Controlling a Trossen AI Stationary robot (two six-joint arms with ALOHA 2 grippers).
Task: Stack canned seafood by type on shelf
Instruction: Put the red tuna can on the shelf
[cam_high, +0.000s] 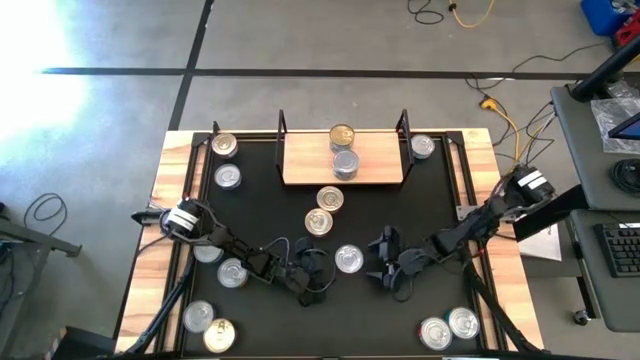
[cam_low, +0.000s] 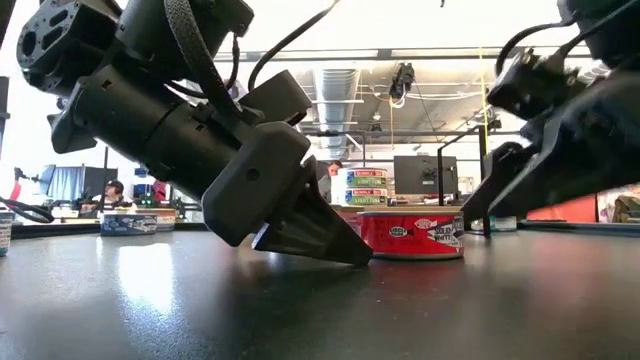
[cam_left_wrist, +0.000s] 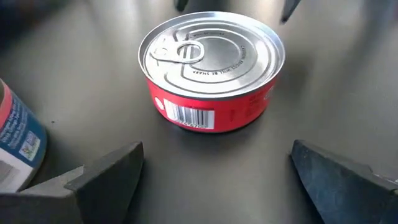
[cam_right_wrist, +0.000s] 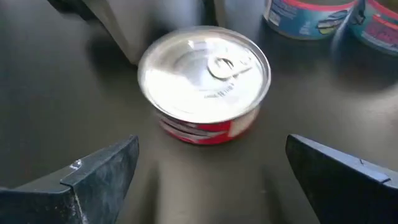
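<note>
More than two tins so far sit on the shelf (cam_high: 300, 160), the light-wood board at the far middle of the table (cam_high: 160, 260): a gold-lidded tin (cam_high: 342, 136) and a silver-lidded tin (cam_high: 345, 164) just near of it, with more stacked below as the low view tells. You have most of the job left, since the other cans lie scattered over the black surface: two at the far left, one at the far right beside the shelf post, two in a line near of the shelf, a group at the near left, and a pair at the near right. Between both arms, near the table's middle, stands the red-labelled tin (cam_left_wrist: 211, 68) with a silver pull-tab lid, upright and untouched. Your left gripper (cam_high: 312, 283) sits low just left of it with fingers spread wide, and it holds nothing. Your right gripper (cam_high: 388, 262) faces the same tin from the right, fingers equally wide, also empty. Judging by this, only one arm needs to take it, so watch that the two do not meet over the can.
</note>
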